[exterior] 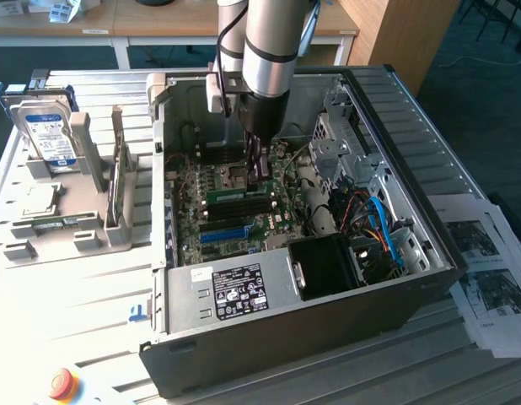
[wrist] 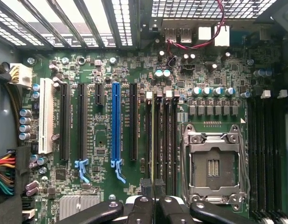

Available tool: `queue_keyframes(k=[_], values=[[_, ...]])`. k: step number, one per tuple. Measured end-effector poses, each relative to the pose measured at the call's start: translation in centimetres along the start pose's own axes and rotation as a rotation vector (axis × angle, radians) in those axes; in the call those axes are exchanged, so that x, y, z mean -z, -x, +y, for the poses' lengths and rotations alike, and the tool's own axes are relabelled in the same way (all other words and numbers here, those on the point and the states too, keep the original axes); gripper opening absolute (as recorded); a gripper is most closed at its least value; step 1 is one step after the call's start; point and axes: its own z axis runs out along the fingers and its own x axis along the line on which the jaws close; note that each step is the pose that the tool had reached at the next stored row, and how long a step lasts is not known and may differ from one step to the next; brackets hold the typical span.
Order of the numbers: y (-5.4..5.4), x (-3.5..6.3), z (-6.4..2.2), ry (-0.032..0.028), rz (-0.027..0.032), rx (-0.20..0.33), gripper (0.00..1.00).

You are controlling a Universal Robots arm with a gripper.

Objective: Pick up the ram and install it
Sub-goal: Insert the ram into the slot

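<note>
Gripper (exterior: 259,175): 1, fingers (wrist: 145,189) clenched on the ram (exterior: 231,196) | ram: 1, on edge, centre of exterior view, over black memory slots (wrist: 166,140) | processor socket (wrist: 214,163): 1, open | blue slot (wrist: 116,121): 1

- Arm (exterior: 269,42) near vertical, reaching straight down.
- Gripper (exterior: 260,173) (wrist: 152,190) pointing down, wrist in line with arm.
- Jaws nearly together, clamped on ram (wrist: 152,140) edge.

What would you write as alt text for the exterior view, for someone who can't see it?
A robot arm reaches down into an open computer case, its gripper at the green ram, which lies along the black slots of the motherboard. On the exterior view's left, a grey tray holds a hard drive.
</note>
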Motion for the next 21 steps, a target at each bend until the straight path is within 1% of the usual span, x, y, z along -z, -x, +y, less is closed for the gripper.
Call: queue_keyframes(k=[15,21], values=[[-0.01,-0.65,-0.03,0.0000,0.0000,0.000,0.11],[-0.01,-0.66,-0.03,0.0000,0.0000,0.000,0.11]])
